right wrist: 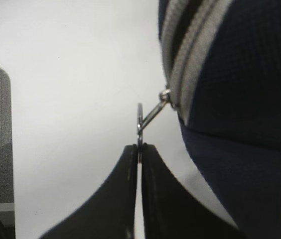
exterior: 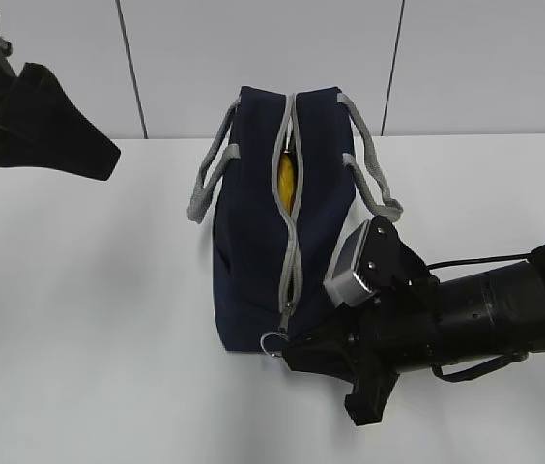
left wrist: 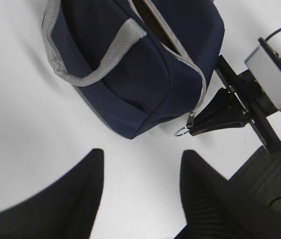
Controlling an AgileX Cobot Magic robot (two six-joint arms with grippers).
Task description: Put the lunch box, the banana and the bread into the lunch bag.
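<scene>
The white bench (exterior: 89,319) carries a boxy navy-blue fabric lunch bag (exterior: 253,261) with grey webbing handles, standing upright near the middle, its grey zipper (exterior: 292,232) running along the top and parted at the far end. Through that gap a strip of the yellow banana (exterior: 286,182) shows inside the bag; the lunch box and the bread are not visible, and I judge they are probably already packed beneath it. The right gripper (right wrist: 139,149) has its jaws pressed together on the small metal ring pull (right wrist: 139,124) at the near end of the zipper, just above the bench. The left gripper (left wrist: 140,184) hangs apart from the bag with jaws spread and empty. The step in hand appears to be working the zipper; the next move calls for a steady pull along the zipper line without tipping the bag.
</scene>
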